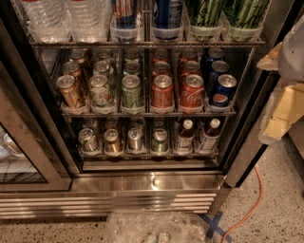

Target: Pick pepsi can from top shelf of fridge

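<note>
Steel fridge (142, 182): top shelf (142, 43) carries two water bottles (66, 16), two blue cans and two green cans (225, 14); the pepsi can is on the shelf below. Tool (279, 113) at right edge; it is spread open.

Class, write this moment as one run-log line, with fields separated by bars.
gripper: right edge of view, outside fridge | pepsi can: upright in holder on middle shelf, untouched | pick: not yet done

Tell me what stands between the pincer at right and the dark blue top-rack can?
Camera view: two tall green cans, then the steel fridge frame, separate the dark blue aluminium can from the cream pincer at the right edge.
</note>
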Controlling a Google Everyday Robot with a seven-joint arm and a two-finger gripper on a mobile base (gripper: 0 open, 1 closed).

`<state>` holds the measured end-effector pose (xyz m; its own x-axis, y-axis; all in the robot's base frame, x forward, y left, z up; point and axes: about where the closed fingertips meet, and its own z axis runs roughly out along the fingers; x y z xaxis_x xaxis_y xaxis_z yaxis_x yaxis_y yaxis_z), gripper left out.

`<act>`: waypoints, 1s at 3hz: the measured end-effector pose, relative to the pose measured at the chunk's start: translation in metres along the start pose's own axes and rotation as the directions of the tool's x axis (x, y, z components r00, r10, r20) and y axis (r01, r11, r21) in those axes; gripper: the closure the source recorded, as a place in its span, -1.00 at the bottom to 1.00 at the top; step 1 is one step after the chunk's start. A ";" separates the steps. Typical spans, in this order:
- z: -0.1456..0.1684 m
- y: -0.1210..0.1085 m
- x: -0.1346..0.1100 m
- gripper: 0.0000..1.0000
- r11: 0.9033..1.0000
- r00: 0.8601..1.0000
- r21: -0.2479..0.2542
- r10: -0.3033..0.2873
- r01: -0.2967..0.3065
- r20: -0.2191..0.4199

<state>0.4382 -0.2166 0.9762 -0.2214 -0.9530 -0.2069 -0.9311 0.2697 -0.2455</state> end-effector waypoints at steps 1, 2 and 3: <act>-0.001 -0.001 -0.003 -1.00 1.000 1.000 0.007 0.000 0.000 0.009; -0.003 0.003 -0.020 -1.00 1.000 0.996 0.001 0.017 -0.018 0.083; -0.009 0.014 -0.050 -1.00 0.999 0.985 -0.038 0.003 0.004 0.174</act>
<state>0.4331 -0.1668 0.9917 -0.1703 -0.9137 -0.3689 -0.9422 0.2606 -0.2104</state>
